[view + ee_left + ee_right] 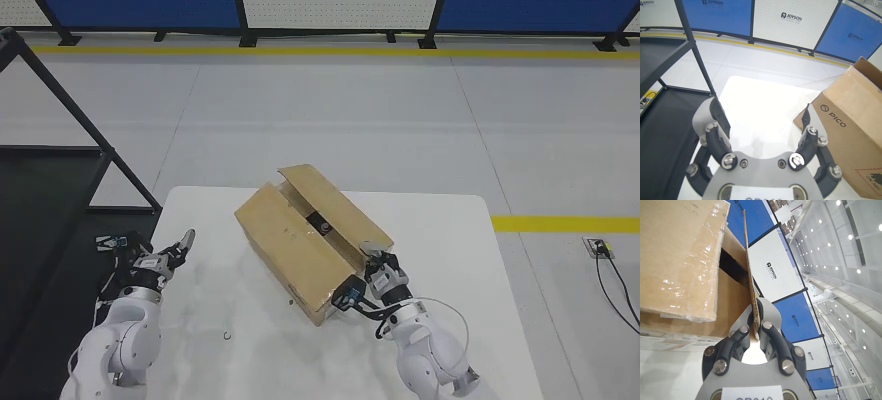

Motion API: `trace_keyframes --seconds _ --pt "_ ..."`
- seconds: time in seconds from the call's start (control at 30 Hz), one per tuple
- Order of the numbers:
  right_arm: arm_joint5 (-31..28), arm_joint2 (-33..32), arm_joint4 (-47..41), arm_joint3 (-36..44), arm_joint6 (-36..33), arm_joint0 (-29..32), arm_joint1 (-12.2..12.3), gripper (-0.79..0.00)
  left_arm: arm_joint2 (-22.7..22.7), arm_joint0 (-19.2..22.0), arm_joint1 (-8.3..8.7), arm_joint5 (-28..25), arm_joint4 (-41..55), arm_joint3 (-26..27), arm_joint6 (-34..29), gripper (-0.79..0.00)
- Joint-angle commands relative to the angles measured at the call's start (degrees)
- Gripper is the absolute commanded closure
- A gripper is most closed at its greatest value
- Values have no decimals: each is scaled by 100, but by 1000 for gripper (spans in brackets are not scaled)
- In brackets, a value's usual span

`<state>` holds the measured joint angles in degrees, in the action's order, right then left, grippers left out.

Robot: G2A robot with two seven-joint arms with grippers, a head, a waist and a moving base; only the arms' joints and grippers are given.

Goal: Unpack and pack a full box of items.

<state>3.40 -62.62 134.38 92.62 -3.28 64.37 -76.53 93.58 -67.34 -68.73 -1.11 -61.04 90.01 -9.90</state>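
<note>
Box: a cardboard box [290, 245] [848, 117] [677, 256] sits on the white table [440, 290] [757, 98], turned at an angle to the table's edges.
Closed flap: the flap [283, 243] on the box's left half lies flat over the top. The right wrist view shows clear tape [711, 262] along its free edge.
Lifted flap: the flap [335, 210] [751, 285] on the box's right half is raised partway, leaving a narrow gap along the middle of the box's top.
Contents: a dark item [320, 222] shows in that gap inside the box; what it is cannot be told.
Right gripper: the right gripper [375, 262] [755, 311] is at the box's near right corner. It is clenched on the corner of the lifted flap, with the cardboard edge pinched between its fingers [768, 311].
Left gripper: the left gripper [183, 243] [761, 106] hangs over the table well apart from the box, on the box's left side. Its jaws are spread wide with nothing between them.
Scrap: a small pale thing [228, 335] lies on the table apart from the box, on the robot's side of it; it is too small to identify.
Rack: a black shelf rack [50, 200] [668, 113] stands off the table on the box's left side, farther from the box than the left gripper.
Backdrop: blue and white panels [340, 12] [785, 20] stand across the floor behind the box.
</note>
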Motion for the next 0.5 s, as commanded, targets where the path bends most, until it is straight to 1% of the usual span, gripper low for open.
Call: trace_keyframes --seconds 0.0,0.2,0.47 --pt "-47 -79 -17 58 88 84 16 0 -41 76 -2 1 -16 -108 -29 -785" --pt "-116 -232 11 263 304 336 52 0 -167 226 -10 26 -87 -266 -85 -785" --pt "-320 -430 -8 473 533 501 92 0 -217 208 -19 61 -62 -263 -47 -785"
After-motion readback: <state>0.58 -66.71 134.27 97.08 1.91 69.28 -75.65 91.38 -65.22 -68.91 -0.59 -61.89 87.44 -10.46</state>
